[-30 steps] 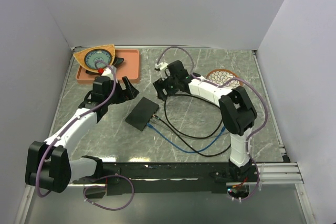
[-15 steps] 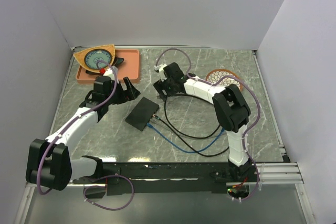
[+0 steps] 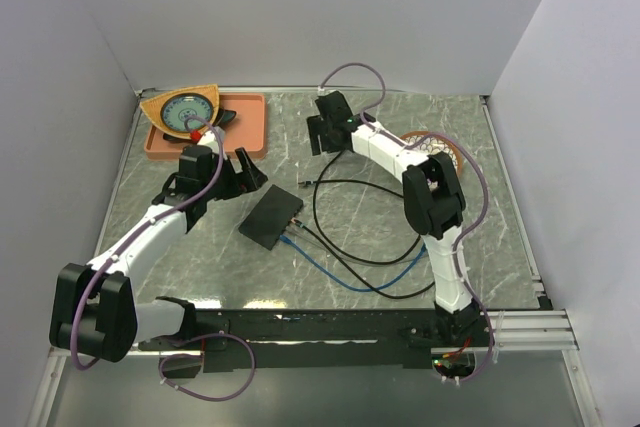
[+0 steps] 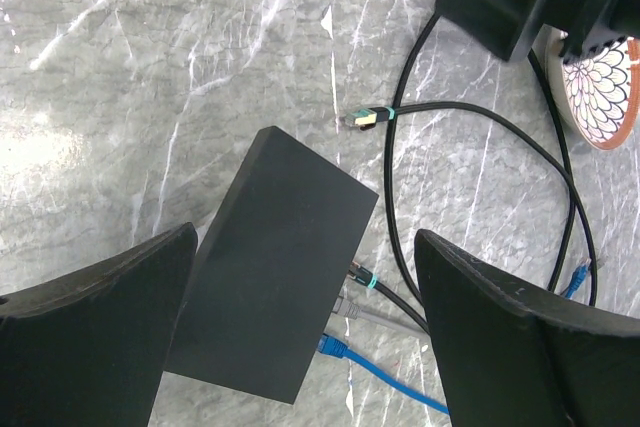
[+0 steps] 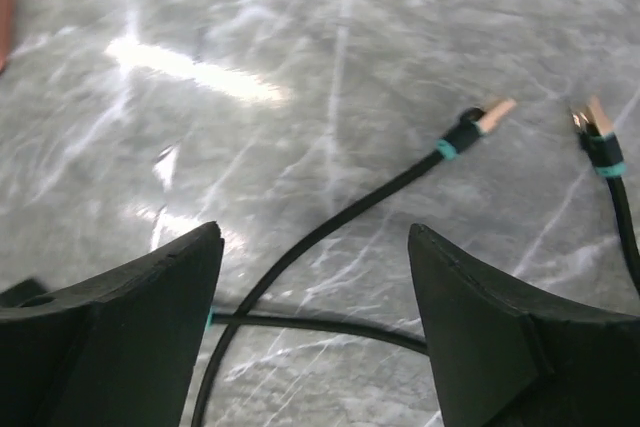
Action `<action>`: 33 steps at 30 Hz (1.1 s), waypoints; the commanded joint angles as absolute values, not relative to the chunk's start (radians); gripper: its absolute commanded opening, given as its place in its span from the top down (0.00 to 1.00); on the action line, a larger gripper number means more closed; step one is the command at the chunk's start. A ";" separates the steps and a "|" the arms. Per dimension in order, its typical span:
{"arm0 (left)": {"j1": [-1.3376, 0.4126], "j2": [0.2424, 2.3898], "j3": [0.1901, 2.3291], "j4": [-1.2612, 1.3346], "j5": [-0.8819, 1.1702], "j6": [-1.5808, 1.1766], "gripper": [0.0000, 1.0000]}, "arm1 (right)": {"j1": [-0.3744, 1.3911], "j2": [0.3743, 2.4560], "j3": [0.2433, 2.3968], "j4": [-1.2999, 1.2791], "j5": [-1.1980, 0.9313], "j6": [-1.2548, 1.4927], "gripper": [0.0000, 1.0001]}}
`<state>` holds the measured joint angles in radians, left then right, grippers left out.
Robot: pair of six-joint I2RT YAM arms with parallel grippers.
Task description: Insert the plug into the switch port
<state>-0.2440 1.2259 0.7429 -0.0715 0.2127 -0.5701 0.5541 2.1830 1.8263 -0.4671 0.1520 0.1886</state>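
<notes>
Bright, even light is falling from above on the grey marble-patterned tabletop (image 3: 360,217), casting only soft shadows. White glare is streaking across it in both wrist views. The blunt black fingers (image 5: 100,337) are looking slightly soft along the right wrist view's bottom edge.

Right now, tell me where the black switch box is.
The switch box lies flat left of centre in the top view, just below the open left gripper, with cables plugged into its lower right edge.
</notes>
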 commanded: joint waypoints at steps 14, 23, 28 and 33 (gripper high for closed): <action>-0.242 1.207 0.716 -0.028 0.227 -0.584 0.04 | 0.480 2.353 2.022 -0.663 0.123 0.403 0.31; -0.241 1.223 0.715 -0.008 0.259 -0.606 0.04 | 0.480 2.471 2.200 -0.765 0.118 0.388 0.42; -0.241 1.227 0.715 -0.008 0.261 -0.604 0.04 | 0.480 2.485 2.194 -0.781 0.084 0.382 0.62; -0.242 1.230 0.719 -0.008 0.267 -0.604 0.04 | 0.465 2.477 2.163 -0.767 0.028 0.377 0.87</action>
<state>-0.2440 1.2278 0.7177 -0.0460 0.2428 -0.5919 0.4793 2.4611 2.1590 -0.7570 0.0853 0.3748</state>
